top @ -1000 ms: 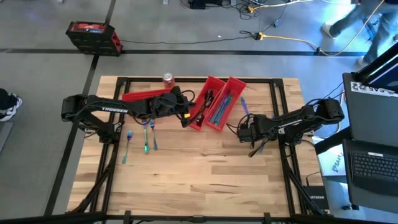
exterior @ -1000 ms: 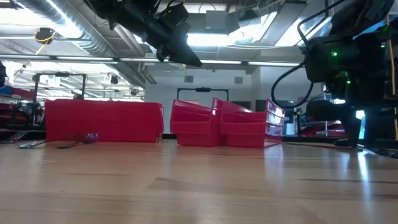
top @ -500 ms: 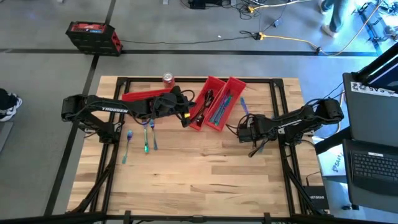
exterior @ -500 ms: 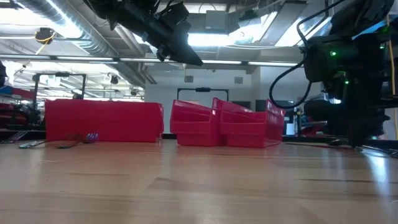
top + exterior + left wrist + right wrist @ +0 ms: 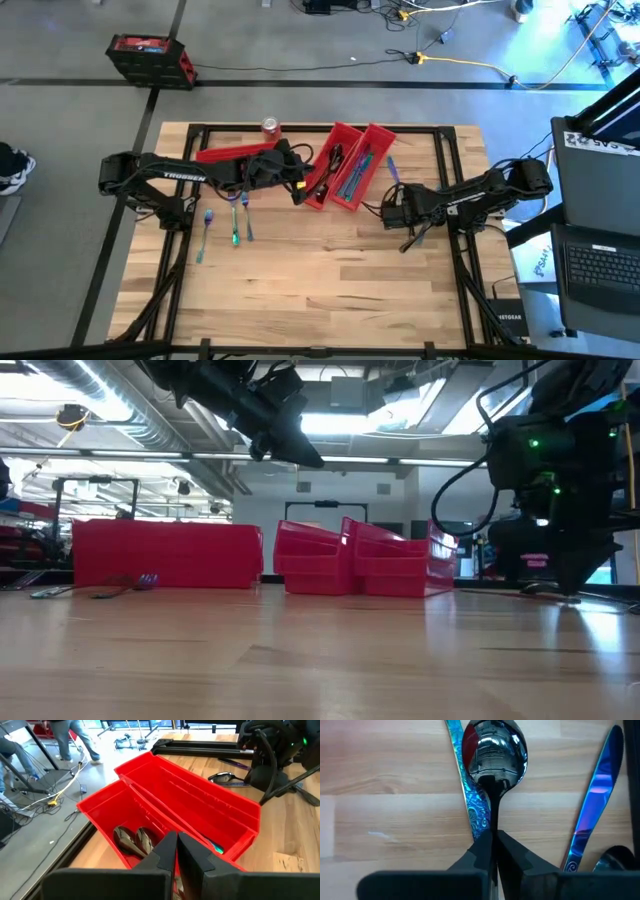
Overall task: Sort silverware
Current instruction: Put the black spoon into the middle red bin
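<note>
The silverware lies in two groups: blue-teal pieces (image 5: 235,222) on the wood at the left, and several near my right gripper (image 5: 398,212). That gripper points steeply down and is shut on a dark spoon (image 5: 494,750), which lies next to a blue patterned handle (image 5: 470,795) and a blue knife (image 5: 594,795). My left gripper (image 5: 176,839) is shut and hangs above the near end of two red bins (image 5: 345,165). One bin holds dark spoons (image 5: 134,841), the other several blue and teal pieces (image 5: 217,849). Whether anything thin sits between the left fingers, I cannot tell. My right gripper pinches the dark spoon's thin handle (image 5: 494,822) between its two fingers, some way back from the bowl. The fingers come from above, slanting steeply down. The bowl (image 5: 494,747) lies on the wood, hollow side up, beside the blue patterned handle.
A third red bin (image 5: 235,155) lies under my left arm at the far left. A red can (image 5: 270,126) stands at the far edge. Black frame bars (image 5: 455,190) run along the table's sides. The near half of the table (image 5: 320,290) is bare wood.
My right gripper has stayed over the silverware at the right and rolled a little about its own line. In the low view its fingers have drawn together to a single point. My left gripper has kept still above the bins.
</note>
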Available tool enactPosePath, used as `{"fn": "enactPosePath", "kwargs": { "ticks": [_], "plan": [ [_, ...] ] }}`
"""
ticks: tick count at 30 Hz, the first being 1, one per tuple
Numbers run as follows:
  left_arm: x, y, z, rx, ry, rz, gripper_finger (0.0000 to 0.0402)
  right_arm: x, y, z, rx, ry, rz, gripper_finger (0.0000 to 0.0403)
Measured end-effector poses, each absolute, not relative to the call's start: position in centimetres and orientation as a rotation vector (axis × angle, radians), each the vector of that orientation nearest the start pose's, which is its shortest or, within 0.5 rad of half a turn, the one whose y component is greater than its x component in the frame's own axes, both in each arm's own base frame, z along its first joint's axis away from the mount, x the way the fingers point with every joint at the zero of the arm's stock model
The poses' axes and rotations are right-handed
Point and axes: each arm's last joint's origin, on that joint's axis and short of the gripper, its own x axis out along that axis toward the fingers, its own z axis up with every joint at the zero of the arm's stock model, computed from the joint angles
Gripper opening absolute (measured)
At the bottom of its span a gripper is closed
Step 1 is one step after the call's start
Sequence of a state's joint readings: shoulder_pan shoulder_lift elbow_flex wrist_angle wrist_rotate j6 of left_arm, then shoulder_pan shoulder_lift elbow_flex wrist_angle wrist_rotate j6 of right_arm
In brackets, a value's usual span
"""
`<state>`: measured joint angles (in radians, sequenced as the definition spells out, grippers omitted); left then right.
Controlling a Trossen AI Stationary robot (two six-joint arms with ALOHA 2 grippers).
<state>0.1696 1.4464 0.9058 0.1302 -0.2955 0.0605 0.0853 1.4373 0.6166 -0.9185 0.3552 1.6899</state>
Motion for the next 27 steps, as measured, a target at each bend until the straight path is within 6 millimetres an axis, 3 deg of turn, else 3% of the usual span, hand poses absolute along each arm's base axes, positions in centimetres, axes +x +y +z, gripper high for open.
{"fn": "enactPosePath", "kwargs": {
  "ticks": [6,14,22,27],
  "plan": [
    [31.0,6.2,25.4,0.132,0.429,0.436,0.0000,18.1,0.3,15.3,0.853,0.929,-1.449,0.0000],
    [31.0,6.2,25.5,0.135,0.420,0.438,0.0000,16.8,-0.1,20.1,0.846,0.749,-1.461,0.0000],
    [31.2,6.0,25.7,-0.010,0.362,0.411,0.0000,16.9,0.0,24.1,0.819,0.342,-1.260,0.0000],
    [31.4,4.9,25.7,-0.073,0.346,0.366,0.0000,17.7,0.3,26.1,0.733,0.163,-1.135,0.0000]
  ]
}}
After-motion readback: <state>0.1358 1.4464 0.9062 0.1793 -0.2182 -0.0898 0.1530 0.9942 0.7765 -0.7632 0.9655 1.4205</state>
